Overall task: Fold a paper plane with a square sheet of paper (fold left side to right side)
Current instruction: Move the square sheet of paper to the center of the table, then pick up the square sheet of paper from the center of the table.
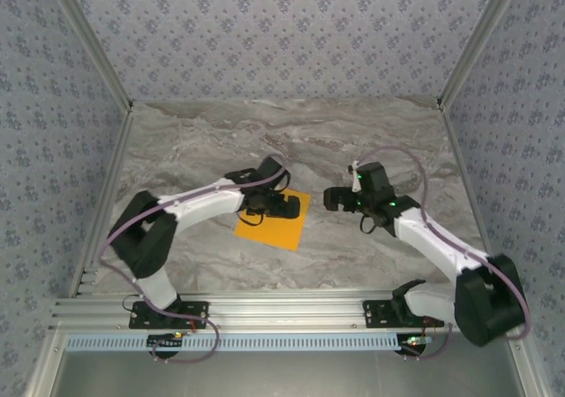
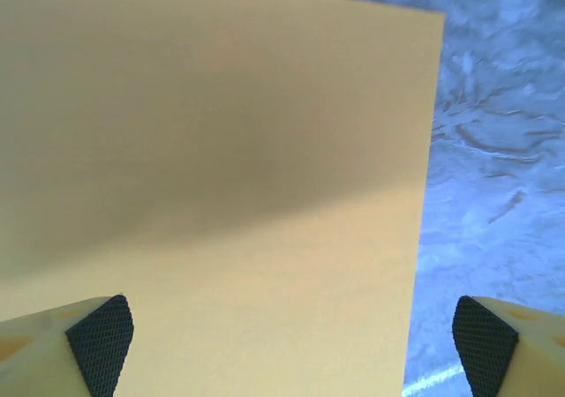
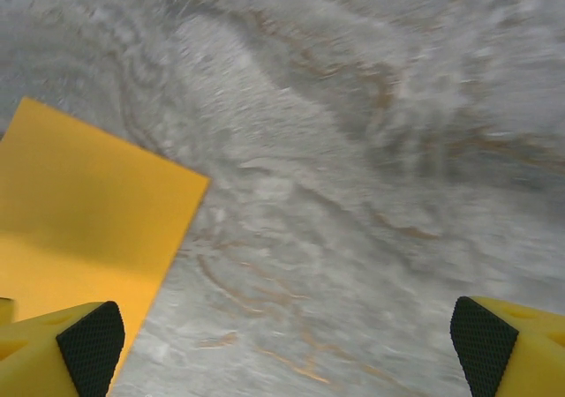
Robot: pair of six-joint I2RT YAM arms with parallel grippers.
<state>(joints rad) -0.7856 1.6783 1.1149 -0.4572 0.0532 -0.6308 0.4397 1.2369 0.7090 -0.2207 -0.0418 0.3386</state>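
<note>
The square sheet of paper [image 1: 275,223] is bright orange and lies flat on the marble table, near the middle. My left gripper [image 1: 284,205] hovers over the sheet's far half, open. In the left wrist view the sheet [image 2: 221,194] spreads under the jaws, its right edge running down between the two fingers, with nothing gripped [image 2: 296,340]. My right gripper [image 1: 338,198] is open a little to the right of the sheet, apart from it. In the right wrist view a corner of the sheet [image 3: 79,229] lies by the left fingertip [image 3: 93,344], and bare table lies between the jaws [image 3: 287,344].
The marble table top [image 1: 291,141] stretches free behind and to both sides of the sheet. Patterned walls [image 1: 53,106] close in the left, right and back. An aluminium rail [image 1: 291,309] with both arm bases runs along the near edge.
</note>
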